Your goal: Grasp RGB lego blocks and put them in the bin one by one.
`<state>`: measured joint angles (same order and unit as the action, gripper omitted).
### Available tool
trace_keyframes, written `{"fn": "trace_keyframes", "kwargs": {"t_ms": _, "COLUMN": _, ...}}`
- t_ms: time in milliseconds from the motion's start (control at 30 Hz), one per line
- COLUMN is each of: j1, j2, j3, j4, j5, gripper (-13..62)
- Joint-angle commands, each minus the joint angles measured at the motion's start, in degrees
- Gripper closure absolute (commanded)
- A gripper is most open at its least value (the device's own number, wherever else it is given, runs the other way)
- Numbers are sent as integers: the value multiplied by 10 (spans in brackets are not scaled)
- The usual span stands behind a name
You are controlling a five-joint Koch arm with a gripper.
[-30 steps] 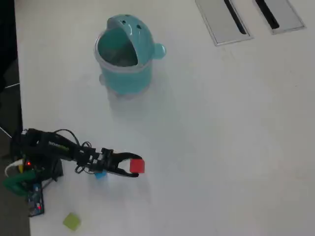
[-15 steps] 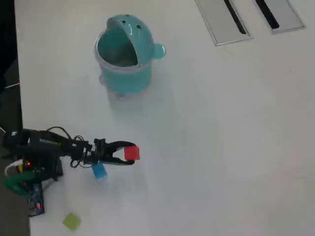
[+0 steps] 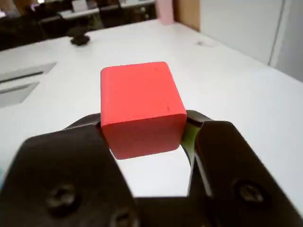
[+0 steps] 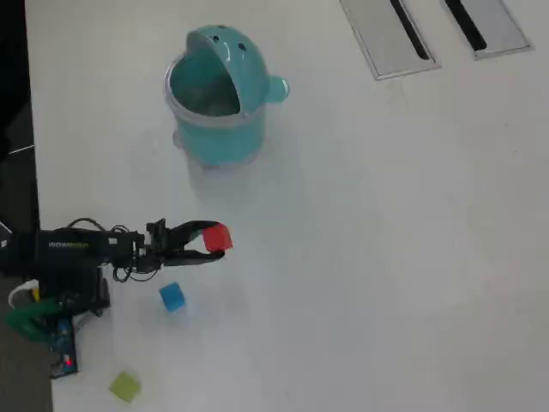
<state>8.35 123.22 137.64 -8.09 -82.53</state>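
The gripper (image 4: pixel 214 243) has its two dark jaws closed against opposite sides of the red block (image 3: pixel 142 109), which sits squarely between them in the wrist view and is seen clear of the white tabletop (image 4: pixel 386 240) in the overhead view (image 4: pixel 217 238). The arm (image 4: pixel 69 251) reaches in from the tabletop's left edge. The blue block (image 4: pixel 172 297) lies on the surface just below the gripper, and the yellow-green block (image 4: pixel 125 386) lies near the bottom left corner. The teal bin (image 4: pixel 219 99) stands toward the top edge, well apart from the gripper, its domed lid tilted back and mouth open. Two grey panels (image 4: pixel 390 39) sit by the top right corner.
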Motion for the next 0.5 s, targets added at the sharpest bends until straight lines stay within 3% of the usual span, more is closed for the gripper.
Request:
{"fn": "trace_keyframes", "kwargs": {"t_ms": 0, "j1": -14, "j2": 20, "j3": -39, "j4": -10, "j5": -11, "gripper": 368}}
{"fn": "trace_keyframes", "kwargs": {"t_ms": 467, "j1": -149, "j2": 53, "j3": -56, "j4": -4, "j5": -42, "gripper": 368}}
